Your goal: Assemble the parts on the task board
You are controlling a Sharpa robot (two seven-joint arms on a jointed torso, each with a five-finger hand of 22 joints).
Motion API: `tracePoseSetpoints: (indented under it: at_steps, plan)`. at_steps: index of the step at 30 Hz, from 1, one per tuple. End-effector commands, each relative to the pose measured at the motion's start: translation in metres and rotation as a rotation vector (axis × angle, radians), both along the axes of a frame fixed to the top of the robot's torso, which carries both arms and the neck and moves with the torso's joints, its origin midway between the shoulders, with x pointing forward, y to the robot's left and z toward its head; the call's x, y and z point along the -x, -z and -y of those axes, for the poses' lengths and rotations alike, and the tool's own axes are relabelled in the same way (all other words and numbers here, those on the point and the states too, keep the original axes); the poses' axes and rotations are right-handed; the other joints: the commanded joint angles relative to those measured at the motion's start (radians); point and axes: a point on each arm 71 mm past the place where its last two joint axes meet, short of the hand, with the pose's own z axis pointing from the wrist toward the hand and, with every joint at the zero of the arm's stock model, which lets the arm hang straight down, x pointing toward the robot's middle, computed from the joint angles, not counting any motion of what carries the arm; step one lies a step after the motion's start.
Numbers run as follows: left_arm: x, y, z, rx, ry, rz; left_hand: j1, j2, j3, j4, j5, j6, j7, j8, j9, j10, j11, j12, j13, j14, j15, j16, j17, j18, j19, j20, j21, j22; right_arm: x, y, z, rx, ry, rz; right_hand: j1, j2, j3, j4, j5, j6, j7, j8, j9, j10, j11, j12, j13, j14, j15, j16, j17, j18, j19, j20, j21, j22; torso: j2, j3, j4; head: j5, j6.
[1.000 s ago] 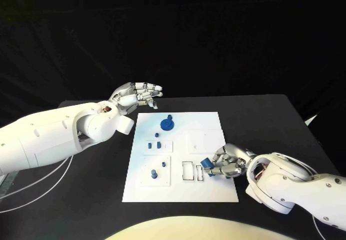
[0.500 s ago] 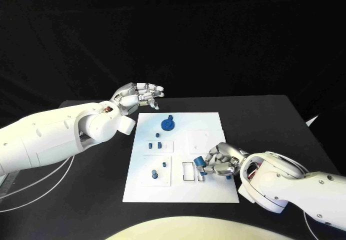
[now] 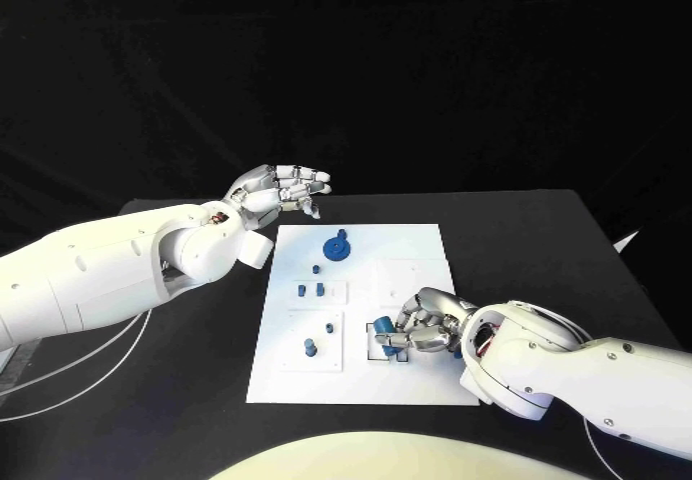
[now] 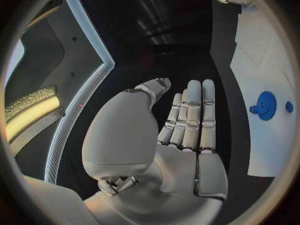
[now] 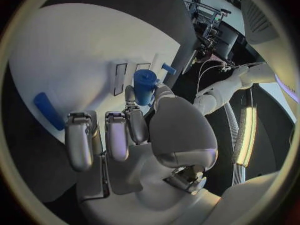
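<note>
Your right silver hand (image 5: 134, 135) pinches small blue cylinder part (image 5: 144, 86) over white flat task board (image 5: 75, 55); blue bar part (image 5: 48, 111) lies beside fingers.

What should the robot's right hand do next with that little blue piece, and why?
Probably lower it a little into a slot. The right hand pinches the blue part just above the rectangular slots on the task board, and the part is not yet seated.
</note>
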Motion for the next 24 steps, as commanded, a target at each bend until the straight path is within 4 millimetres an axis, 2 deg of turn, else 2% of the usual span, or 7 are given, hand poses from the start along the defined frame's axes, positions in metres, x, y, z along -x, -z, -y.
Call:
tracePoseSetpoints:
  at_steps: [1,14,21,24]
  plan:
    - [0.0006,-0.0011,0.0020,0.010,0.018,0.006,-0.006,0.000,0.000,0.005,-0.002,-0.007,0.053,0.005,-0.001,-0.008,0.001,0.005,-0.001,-0.008,0.002,0.004,-0.001,0.013,0.004,0.001,-0.003,-0.001,0.0018,0.0042,-0.0024,0.031,-0.035,-0.041,-0.012,0.000,-0.008,-0.002,-0.001,0.009,-0.004,-0.005,-0.002,0.009,0.000,-0.005,0.055,0.074,-0.007,0.003,0.113,-0.009,0.082,-0.008,0.001,0.246,-0.001,-0.0007,0.0006,0.003,-0.002]
    - [0.0009,-0.0012,0.0015,0.009,0.017,0.005,-0.004,0.002,0.001,0.005,-0.002,-0.009,0.054,0.007,-0.002,-0.010,0.001,0.007,-0.001,-0.009,0.002,0.005,-0.001,0.014,0.005,0.001,-0.005,-0.002,-0.0021,0.0069,-0.0068,0.053,-0.041,-0.033,-0.017,0.001,-0.012,-0.002,-0.008,0.010,-0.005,-0.003,0.000,0.008,-0.001,-0.006,0.054,0.074,-0.007,0.003,0.114,-0.009,0.082,-0.008,0.001,0.246,0.000,-0.0006,0.0004,0.008,-0.005]
    - [0.0009,-0.0012,0.0011,0.008,0.016,0.004,-0.004,0.002,0.001,0.005,-0.002,-0.009,0.054,0.007,-0.002,-0.010,0.001,0.007,-0.001,-0.009,0.002,0.005,-0.001,0.014,0.005,0.001,-0.005,-0.002,-0.0065,0.0079,-0.0073,0.055,-0.029,-0.016,-0.035,0.011,-0.020,-0.001,-0.021,0.010,-0.005,-0.001,0.002,0.008,-0.001,-0.010,0.054,0.074,-0.007,0.002,0.112,-0.009,0.081,-0.008,-0.001,0.245,-0.001,-0.0004,0.0004,0.010,-0.003]
    - [0.0009,-0.0011,0.0011,0.008,0.016,0.004,-0.004,0.002,0.001,0.005,-0.002,-0.009,0.054,0.007,-0.002,-0.010,0.001,0.007,-0.001,-0.009,0.002,0.005,-0.001,0.014,0.005,0.001,-0.005,-0.002,-0.0081,0.0084,-0.0087,0.054,-0.028,-0.011,-0.059,0.024,-0.031,0.000,-0.024,0.008,-0.005,0.001,0.004,0.007,-0.001,-0.015,0.053,0.074,-0.007,0.001,0.110,-0.008,0.080,-0.008,-0.003,0.245,-0.001,-0.0005,-0.0001,0.011,0.000]
